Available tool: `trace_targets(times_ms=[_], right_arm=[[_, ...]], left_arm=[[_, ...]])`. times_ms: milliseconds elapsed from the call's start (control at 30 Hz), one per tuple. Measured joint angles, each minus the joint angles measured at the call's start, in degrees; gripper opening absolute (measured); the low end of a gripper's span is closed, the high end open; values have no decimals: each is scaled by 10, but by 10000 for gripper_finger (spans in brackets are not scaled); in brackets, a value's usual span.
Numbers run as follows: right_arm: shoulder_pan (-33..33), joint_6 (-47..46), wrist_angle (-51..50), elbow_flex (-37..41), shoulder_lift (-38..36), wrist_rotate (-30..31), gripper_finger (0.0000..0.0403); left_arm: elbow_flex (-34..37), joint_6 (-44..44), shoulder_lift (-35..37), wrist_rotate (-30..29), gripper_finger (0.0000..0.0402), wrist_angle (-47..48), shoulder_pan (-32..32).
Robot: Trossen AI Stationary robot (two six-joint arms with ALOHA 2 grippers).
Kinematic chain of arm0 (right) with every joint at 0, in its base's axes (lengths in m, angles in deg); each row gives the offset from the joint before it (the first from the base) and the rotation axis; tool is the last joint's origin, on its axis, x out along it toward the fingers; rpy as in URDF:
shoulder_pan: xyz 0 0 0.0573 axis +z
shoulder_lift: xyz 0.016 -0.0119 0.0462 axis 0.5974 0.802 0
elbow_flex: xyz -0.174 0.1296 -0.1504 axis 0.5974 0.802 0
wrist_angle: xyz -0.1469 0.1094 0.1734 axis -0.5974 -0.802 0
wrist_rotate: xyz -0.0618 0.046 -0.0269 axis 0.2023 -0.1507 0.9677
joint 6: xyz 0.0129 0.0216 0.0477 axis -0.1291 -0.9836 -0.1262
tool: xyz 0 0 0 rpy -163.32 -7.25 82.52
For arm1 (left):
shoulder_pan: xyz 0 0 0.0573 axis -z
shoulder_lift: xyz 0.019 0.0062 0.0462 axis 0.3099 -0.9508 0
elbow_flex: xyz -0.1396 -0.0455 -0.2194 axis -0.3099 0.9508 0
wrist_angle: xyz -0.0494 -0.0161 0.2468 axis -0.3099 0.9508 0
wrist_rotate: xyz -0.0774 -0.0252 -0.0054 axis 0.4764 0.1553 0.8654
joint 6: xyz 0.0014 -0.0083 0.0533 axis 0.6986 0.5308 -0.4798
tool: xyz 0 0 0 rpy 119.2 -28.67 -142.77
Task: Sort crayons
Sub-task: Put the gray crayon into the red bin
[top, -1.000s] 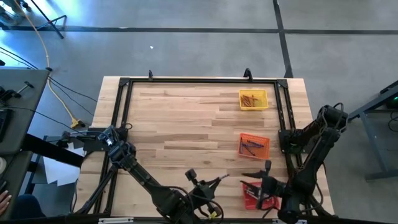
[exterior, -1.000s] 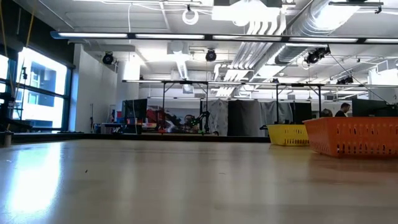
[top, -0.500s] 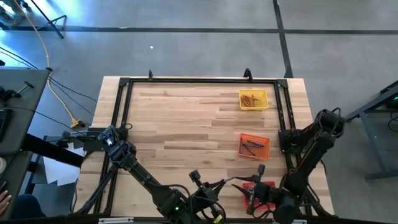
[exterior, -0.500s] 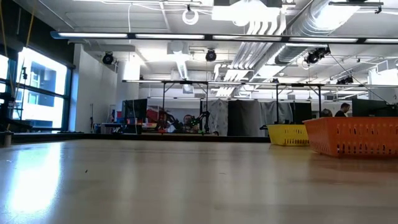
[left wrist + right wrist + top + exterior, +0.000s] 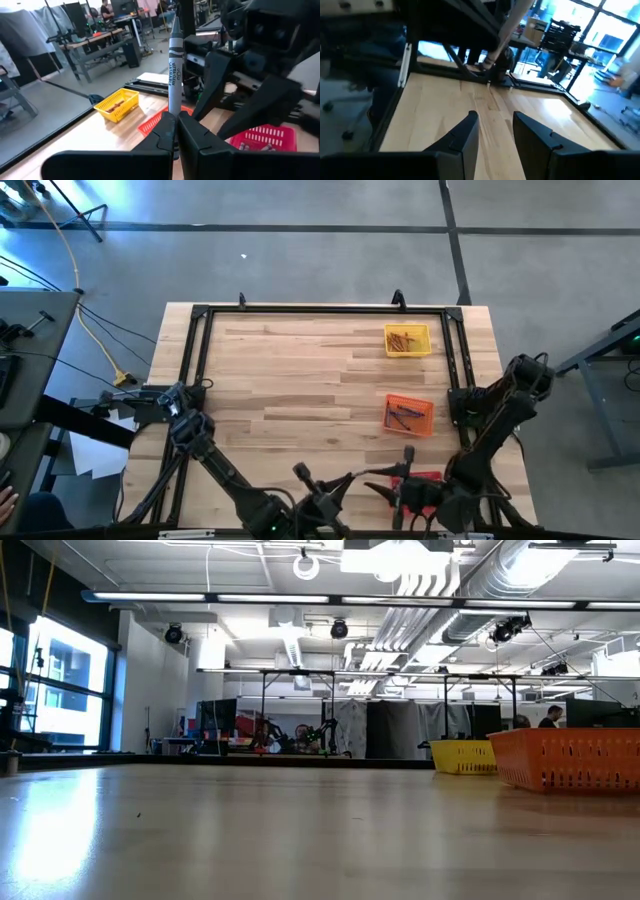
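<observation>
My left gripper (image 5: 338,483) is at the table's near edge, left of the red tray (image 5: 428,479), and is shut on a grey crayon (image 5: 173,60) that stands up from its fingers. My right gripper (image 5: 380,489) is open and empty, high above the table beside the red tray, and faces the left gripper; its fingers stand apart in its wrist view (image 5: 495,132). That view also shows the grey crayon (image 5: 512,22) farther off. More crayons lie in the yellow tray (image 5: 407,340), the orange tray (image 5: 409,415) and the red tray (image 5: 260,140). My left gripper pinches the grey crayon's lower end (image 5: 173,116) between its two fingers (image 5: 162,132). The crayon sticks out past the fingertips, along the fingers, with its pointed tip away from the gripper. It is lifted clear of the table.
A black frame (image 5: 200,315) runs around the tabletop. The yellow tray (image 5: 462,756) and the orange tray (image 5: 565,760) stand on the table's right side. The right arm's dark body (image 5: 250,60) is close in front of the left gripper.
My right gripper has moved from over the red tray toward the table's left and near edges and has turned toward the left gripper. My left gripper has drawn back a little toward the near edge with the grey crayon still in its fingers.
</observation>
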Motion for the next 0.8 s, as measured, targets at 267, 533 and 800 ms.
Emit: trace_targets(times_ms=[267,533,800], right_arm=[[-63,44,4,0,-22,-159,114],[-93,85,24,0,-28,-220,114],[-112,91,32,0,-29,-263,114]], left_arm=[[0,0,0,-10,0,6,9],[0,-3,0,-14,0,16,19],[0,1,-1,-57,0,39,51]])
